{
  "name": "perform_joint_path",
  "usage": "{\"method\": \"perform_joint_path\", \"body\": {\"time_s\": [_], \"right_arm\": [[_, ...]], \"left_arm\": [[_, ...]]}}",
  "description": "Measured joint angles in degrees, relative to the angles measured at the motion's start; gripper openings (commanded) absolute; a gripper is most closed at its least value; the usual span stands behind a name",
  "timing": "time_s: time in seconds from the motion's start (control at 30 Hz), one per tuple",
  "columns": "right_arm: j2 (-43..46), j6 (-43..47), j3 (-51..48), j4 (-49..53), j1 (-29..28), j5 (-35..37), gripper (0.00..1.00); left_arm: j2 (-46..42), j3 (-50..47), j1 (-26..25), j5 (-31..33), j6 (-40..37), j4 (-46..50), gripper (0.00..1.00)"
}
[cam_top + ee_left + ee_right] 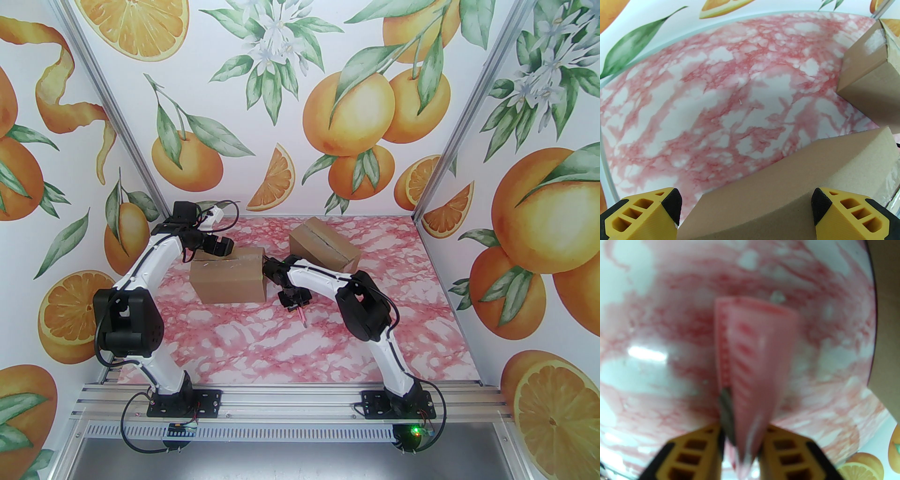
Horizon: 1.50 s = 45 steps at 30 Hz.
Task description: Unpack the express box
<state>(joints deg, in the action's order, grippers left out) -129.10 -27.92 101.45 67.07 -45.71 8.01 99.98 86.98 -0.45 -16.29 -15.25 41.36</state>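
Note:
Two brown express boxes stand on the pink marbled table. The nearer box point(229, 281) sits left of centre, taped along its top. My left gripper point(224, 246) hovers open over that box's back left corner; in the left wrist view its yellow fingers point(670, 208) straddle the box's top edge point(787, 187). Just right of that box, my right gripper point(295, 304) points down at the table. It is shut on a pink box cutter point(303, 318), which sticks out towards the table. In the right wrist view the cutter point(754, 352) is blurred between the fingers point(698, 446).
The second box point(323, 248) sits tilted at the back centre, its top seam dark, behind the right arm; it appears at the right of the left wrist view point(864, 70). Orange-print walls close in three sides. Bare table point(262, 347) lies in front of the boxes.

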Motion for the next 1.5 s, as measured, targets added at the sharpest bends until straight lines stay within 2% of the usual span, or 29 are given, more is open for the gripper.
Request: {"method": "perform_joint_path", "body": {"time_s": [0.3,0.43,0.6,0.8,1.03,1.33,1.5], "right_arm": [[2.45,1.75,0.0,-1.62,-0.13,4.13,0.45],[9.01,3.17,-2.23,-4.09,-0.85,7.8,0.5],[18.16,6.25,-6.93,-7.91,-2.03,9.9,0.48],[22.03,14.29,-12.41,-15.23,-6.14,6.78,0.41],[22.38,19.3,-18.78,-28.37,-11.56,-1.27,0.38],[20.79,14.14,-18.08,-42.38,-10.93,-1.36,0.4],[20.55,11.43,-18.08,-45.38,-9.94,-1.31,0.41]], "left_arm": [[0.02,0.04,0.0,-0.17,0.26,0.0,0.96],[0.35,1.86,0.04,-0.42,0.85,0.94,0.96],[0.48,4.07,0.09,-2.27,2.73,0.83,0.96],[3.08,7.78,1.09,-6.16,5.25,0.92,0.96],[7.89,11.1,2.25,-11.67,8.0,1.33,0.95],[8.39,9.27,2.25,-14.38,8.04,3.32,0.94],[7.61,6.6,2.27,-14.73,7.69,3.34,0.94]]}}
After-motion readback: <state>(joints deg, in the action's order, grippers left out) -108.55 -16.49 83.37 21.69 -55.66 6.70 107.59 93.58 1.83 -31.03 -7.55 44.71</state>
